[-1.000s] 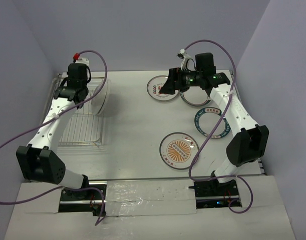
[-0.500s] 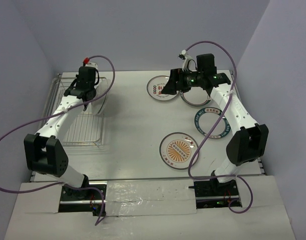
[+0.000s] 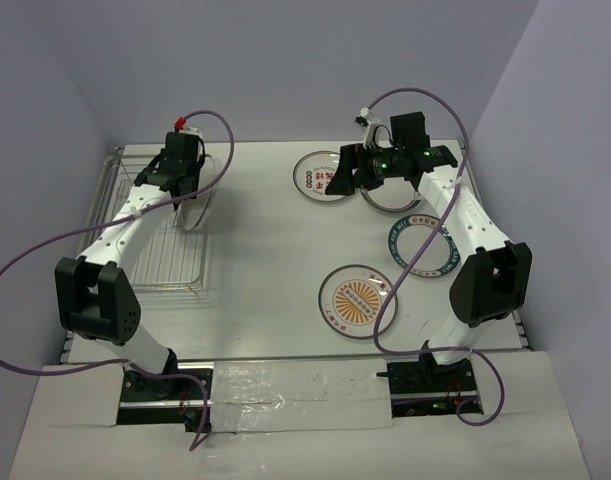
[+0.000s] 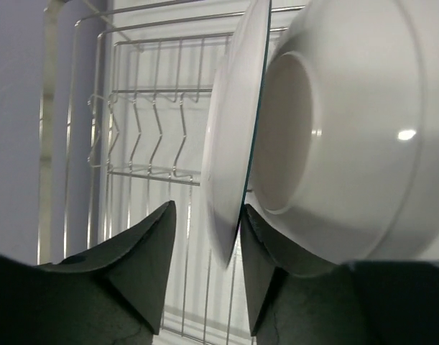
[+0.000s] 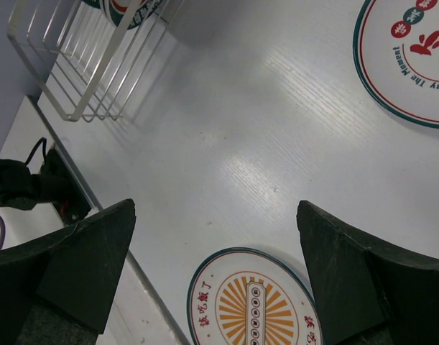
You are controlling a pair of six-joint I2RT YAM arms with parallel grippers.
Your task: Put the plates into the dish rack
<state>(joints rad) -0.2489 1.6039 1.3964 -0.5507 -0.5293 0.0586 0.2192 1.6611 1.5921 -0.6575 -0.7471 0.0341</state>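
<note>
Seen from the left wrist, the upright plate [image 4: 230, 144] runs off the top edge, and the second plate [image 4: 348, 129] behind it is cut by the top and right edges. The dish rack [image 4: 144, 129] runs off the top too, its left rail blurred. From the right wrist, the sunburst plate [image 5: 255, 309] is cropped at the bottom and the red-ringed plate [image 5: 413, 57] at the corner (its lettering shows only in part). From above, the right gripper [image 3: 337, 180] covers part of the far plate [image 3: 307, 180].
</note>
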